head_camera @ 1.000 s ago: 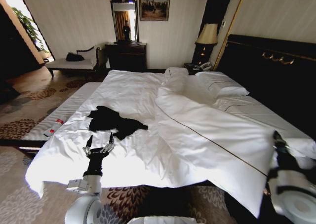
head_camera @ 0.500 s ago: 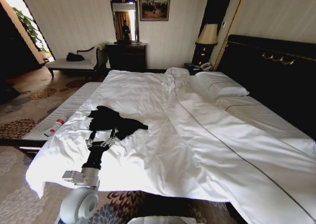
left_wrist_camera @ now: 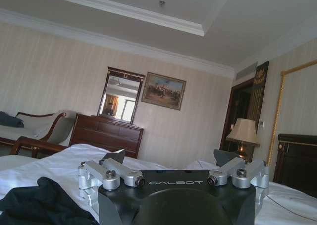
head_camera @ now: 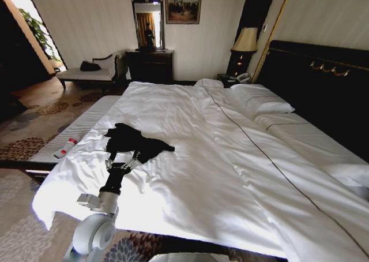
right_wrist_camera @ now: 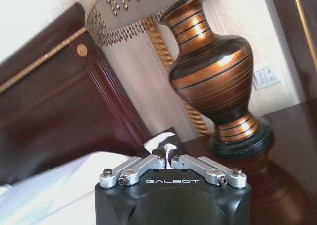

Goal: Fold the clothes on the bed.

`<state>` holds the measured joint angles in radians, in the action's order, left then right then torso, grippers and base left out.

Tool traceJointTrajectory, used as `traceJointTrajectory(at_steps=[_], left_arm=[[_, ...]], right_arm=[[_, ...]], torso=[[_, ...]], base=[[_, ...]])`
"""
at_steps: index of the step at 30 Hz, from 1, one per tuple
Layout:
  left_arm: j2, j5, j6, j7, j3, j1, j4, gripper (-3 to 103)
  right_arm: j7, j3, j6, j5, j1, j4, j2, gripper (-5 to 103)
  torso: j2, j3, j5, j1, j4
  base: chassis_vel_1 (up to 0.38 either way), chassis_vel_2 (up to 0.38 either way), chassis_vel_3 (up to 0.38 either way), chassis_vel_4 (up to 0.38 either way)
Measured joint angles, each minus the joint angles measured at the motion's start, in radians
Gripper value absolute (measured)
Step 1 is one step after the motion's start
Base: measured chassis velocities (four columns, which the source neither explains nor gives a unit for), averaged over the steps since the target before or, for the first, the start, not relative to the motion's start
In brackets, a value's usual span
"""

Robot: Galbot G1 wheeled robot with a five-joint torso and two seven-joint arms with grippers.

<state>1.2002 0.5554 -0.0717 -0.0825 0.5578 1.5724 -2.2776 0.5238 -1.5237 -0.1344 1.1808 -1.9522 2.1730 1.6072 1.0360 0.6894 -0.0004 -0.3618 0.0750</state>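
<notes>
Left claw (head_camera: 123, 160) is spread open, hovering low over the bed (head_camera: 190, 181) with its fingertips right at the near edge of the T-shirt (head_camera: 135, 142). The shirt's a crumpled black heap just ahead of the claw, lying on the white sheet. Right claw (right_wrist_camera: 166, 153) is pinched closed on the white bedding, over by the lamp (right_wrist_camera: 218, 81) and headboard (right_wrist_camera: 59, 101).

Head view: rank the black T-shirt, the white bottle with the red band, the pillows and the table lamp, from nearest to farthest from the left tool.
1. Black T-shirt: crumpled on the bed right at the left tool, open.
2. White bottle: off to the robot's left, on the striped bench.
3. Pillows: at the headboard end, far right.
4. Table lamp: beyond the pillows, on the nightstand.
</notes>
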Motion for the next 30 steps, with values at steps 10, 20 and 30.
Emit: traceJointTrajectory(at_steps=[10, 20, 30], left_arm=[[-0.003, 0.04, -0.02, 0.007, -0.003, -0.018, 0.053, 100], [-0.029, 0.069, -0.022, 0.007, 0.004, -0.037, 0.069, 100], [-0.048, 0.071, -0.017, 0.005, 0.031, -0.025, 0.059, 100]], right_arm=[[0.078, 0.136, -0.013, -0.168, -0.085, 0.01, 0.0, 1], [0.053, 0.206, 0.001, -0.265, -0.074, -0.19, 0.0, 1], [0.045, 0.298, -0.012, -0.282, -0.016, -0.27, 0.006, 1]], torso=[[0.0, 0.0, -0.0004, 0.0, 0.0008], [0.0, 0.0, -0.0001, 0.0, -0.0003], [0.0, 0.0, -0.0006, 0.0, 0.0023]], base=[[0.0, 0.0, 0.0, 0.0], [0.0, 0.0, 0.0, 0.0], [0.0, 0.0, 0.0, 0.0]])
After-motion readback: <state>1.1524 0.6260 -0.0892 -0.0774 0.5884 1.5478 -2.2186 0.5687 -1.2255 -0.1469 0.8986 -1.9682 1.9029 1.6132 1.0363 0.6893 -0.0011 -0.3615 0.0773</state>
